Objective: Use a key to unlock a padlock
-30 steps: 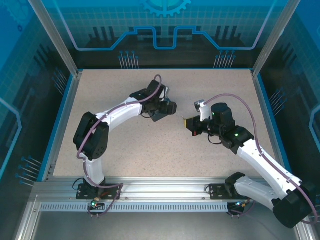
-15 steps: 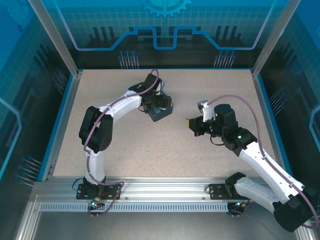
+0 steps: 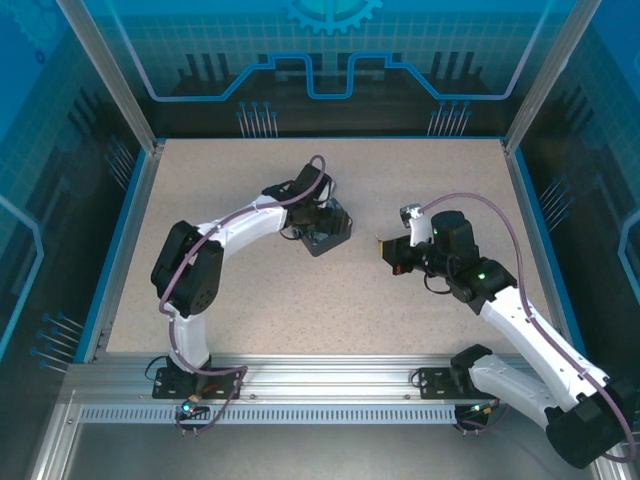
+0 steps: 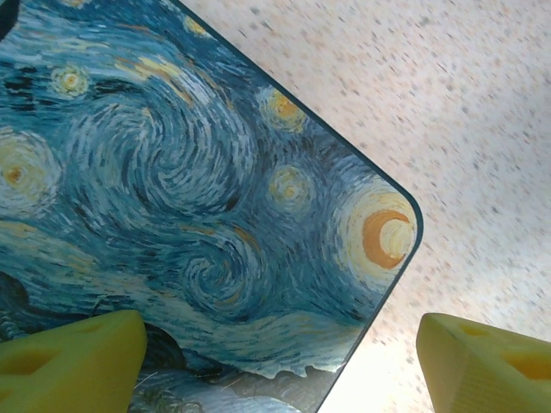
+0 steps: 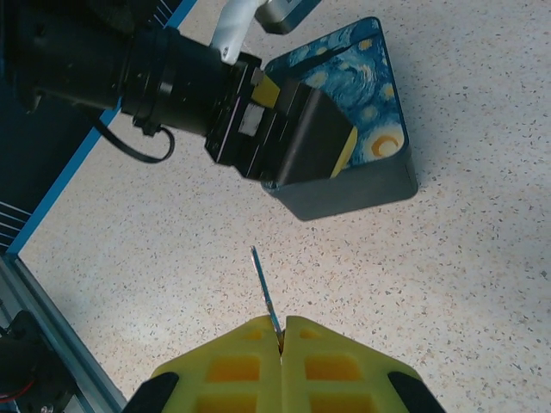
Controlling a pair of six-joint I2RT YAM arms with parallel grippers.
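Observation:
The padlock (image 4: 198, 172), a black block with a blue-and-yellow starry-night face, lies on the table (image 3: 250, 290) under my left gripper (image 4: 280, 366). That gripper is open: one yellow fingertip (image 4: 73, 357) hangs over the painted face, the other stands off the block's edge, over the table. From the right wrist the padlock (image 5: 366, 82) lies ahead with the left gripper (image 5: 301, 129) on top of it. My right gripper (image 5: 281, 331) is shut on the key (image 5: 263, 288), whose thin grey blade points toward the padlock's grey side with a stretch of table between. From above, the padlock (image 3: 328, 240) and right gripper (image 3: 384, 246) are a short gap apart.
Speckled beige tabletop with a blue raised rim (image 3: 128, 230) on the left, right and back. An aluminium rail (image 3: 320, 375) runs along the near edge by the arm bases. A purple cable (image 3: 470, 200) loops over the right arm.
The left gripper and the padlock under it shifted slightly toward the near right, and the block turned a little. The right gripper with the key edged slightly right.

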